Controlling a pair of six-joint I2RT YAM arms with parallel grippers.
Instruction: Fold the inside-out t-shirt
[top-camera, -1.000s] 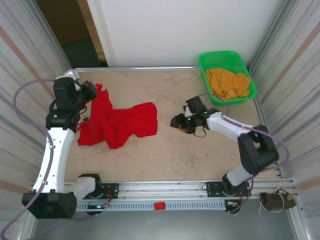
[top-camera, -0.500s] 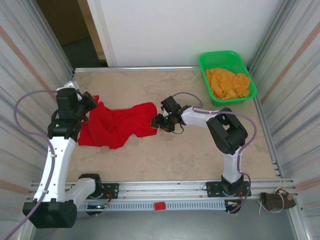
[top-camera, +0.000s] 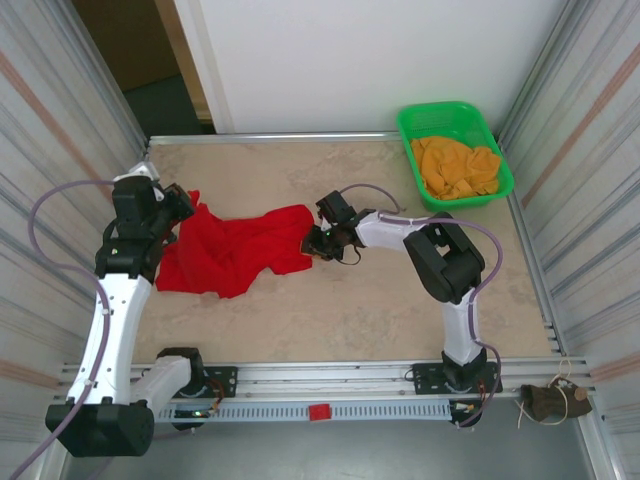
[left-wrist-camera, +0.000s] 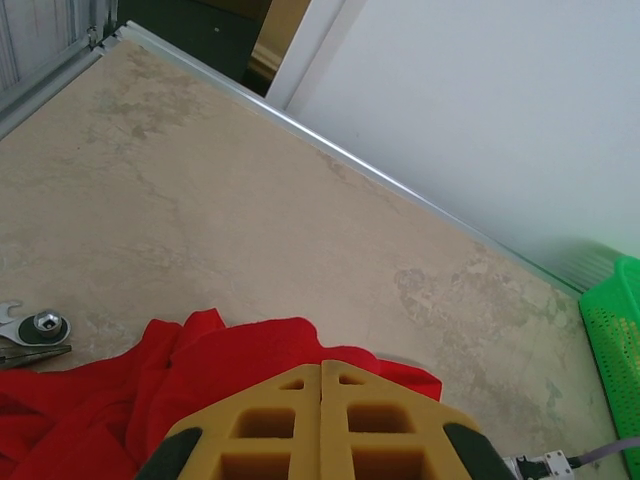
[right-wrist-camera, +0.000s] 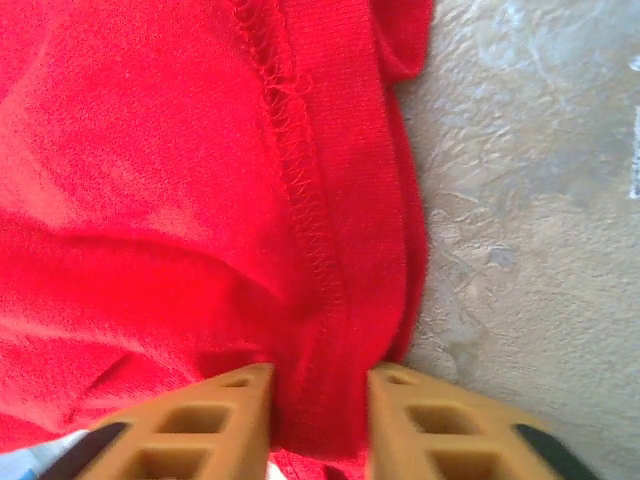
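**Item 1: inside-out t-shirt** (top-camera: 235, 250). Bright red, soft fabric. It lies crumpled on the left half of the worktop (top-camera: 350, 300), spread roughly left to right between the two arms. Folds and ridges run across its surface, and one corner at its far left rises beside the left arm's tip. The right wrist view shows a raised line of stitching (right-wrist-camera: 300, 200) running along the hem near the shirt's right edge.

**Item 2: left end effector** (top-camera: 180, 205). It sits at the shirt's far left corner. In the left wrist view the two tan pads are pressed flat together with no gap, and red cloth lies just beyond them. Whether any cloth is pinched between the pads cannot be told.

**Item 3: right end effector** (top-camera: 315, 243). It sits at the shirt's right edge, low on the worktop. In the right wrist view the pads stand on either side of a bunched fold of the hem. The fabric fills the space between them but they are still closing, so the fold is not yet clamped.

**Item 4: green basket** (top-camera: 440, 108). Plastic mesh, at the far right corner of the worktop, well apart from the shirt. It holds an orange-yellow cloth (top-camera: 458, 167), crumpled.

**Item 5: small metal spanner** (left-wrist-camera: 35, 330). It lies flat on the worktop, just beside the shirt's edge in the left wrist view.
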